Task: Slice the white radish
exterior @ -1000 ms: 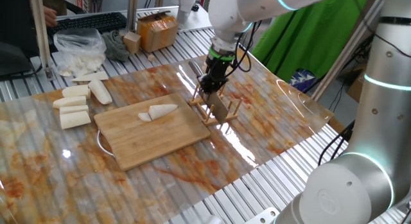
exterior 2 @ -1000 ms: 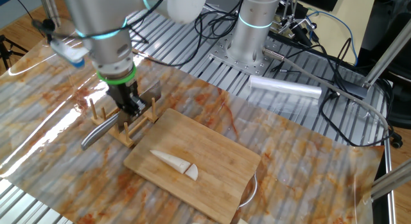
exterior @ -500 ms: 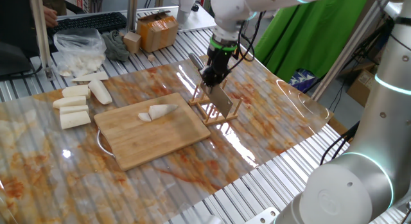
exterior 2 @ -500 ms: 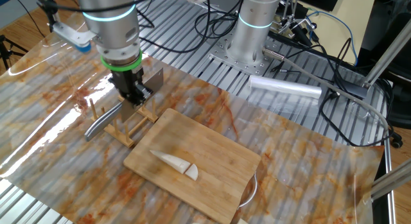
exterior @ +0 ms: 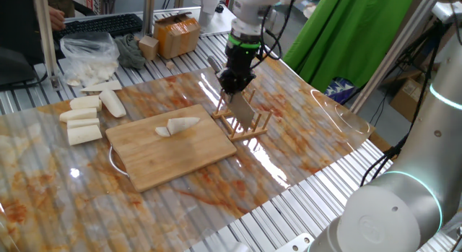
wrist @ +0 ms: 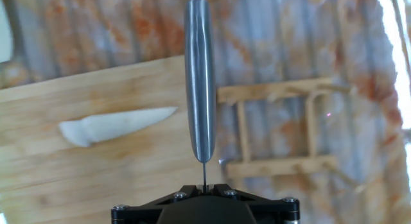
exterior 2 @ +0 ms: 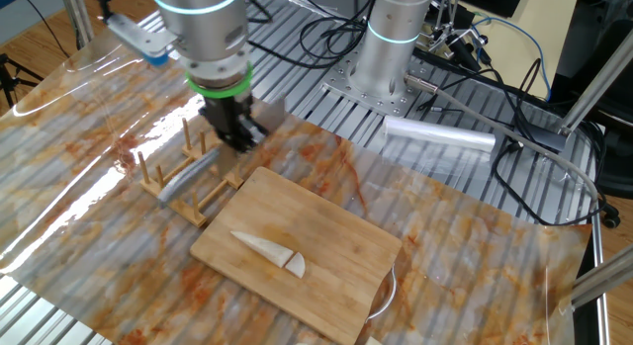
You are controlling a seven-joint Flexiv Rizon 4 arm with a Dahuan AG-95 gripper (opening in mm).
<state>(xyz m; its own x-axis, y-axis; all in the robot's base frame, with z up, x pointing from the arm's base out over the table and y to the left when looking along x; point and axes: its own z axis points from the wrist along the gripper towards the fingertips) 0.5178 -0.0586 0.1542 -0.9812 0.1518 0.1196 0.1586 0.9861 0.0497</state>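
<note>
Jaws of gripper (exterior: 235, 84) clenched on knife (exterior: 246, 111) above rack (exterior: 244, 125); white radish (exterior: 177, 126) on cutting board (exterior: 173, 151) barely sliced, cutting remains.

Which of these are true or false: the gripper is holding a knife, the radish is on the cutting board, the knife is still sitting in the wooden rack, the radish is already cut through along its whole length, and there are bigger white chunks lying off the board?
1. The gripper is shut on the knife. True.
2. The white radish lies on the cutting board. True.
3. The knife rests in the wooden rack. False: it is held above the rack, lifted clear of it.
4. The radish is sliced along its whole length. False: only the blunt end shows a cut piece; the tapered part is whole.
5. Bigger white chunks lie off the board. True: they sit beside it on the table.
</note>
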